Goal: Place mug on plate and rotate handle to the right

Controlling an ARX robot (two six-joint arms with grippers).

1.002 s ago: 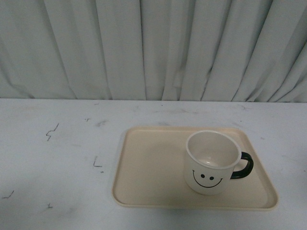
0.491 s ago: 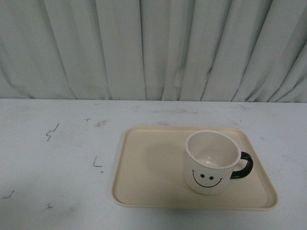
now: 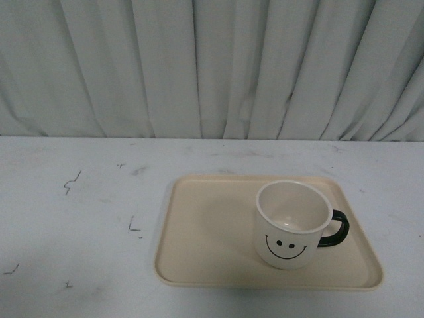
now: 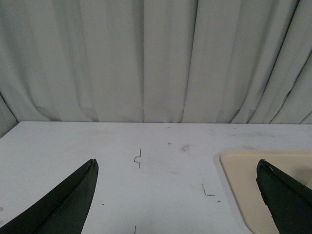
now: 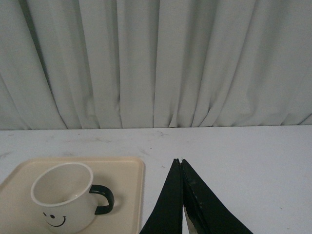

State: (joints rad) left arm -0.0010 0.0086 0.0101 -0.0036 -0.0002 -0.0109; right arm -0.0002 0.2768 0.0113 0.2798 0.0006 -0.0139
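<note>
The cream-white mug (image 3: 290, 225) stands upright on the right half of the beige plate (image 3: 205, 232), smiley face toward the camera. Its black handle (image 3: 336, 229) points right. Neither arm appears in the front view. The right wrist view shows the mug (image 5: 63, 197) and its handle (image 5: 104, 199) on the plate (image 5: 129, 185), with my right gripper (image 5: 180, 161) shut and empty, off the plate's edge and apart from the mug. My left gripper (image 4: 176, 168) is open over bare table, with only a corner of the plate (image 4: 241, 170) in its view.
A white table (image 3: 79, 218) with small dark pen marks (image 3: 71, 181) carries the plate. A pleated grey-white curtain (image 3: 212, 66) hangs along the table's far edge.
</note>
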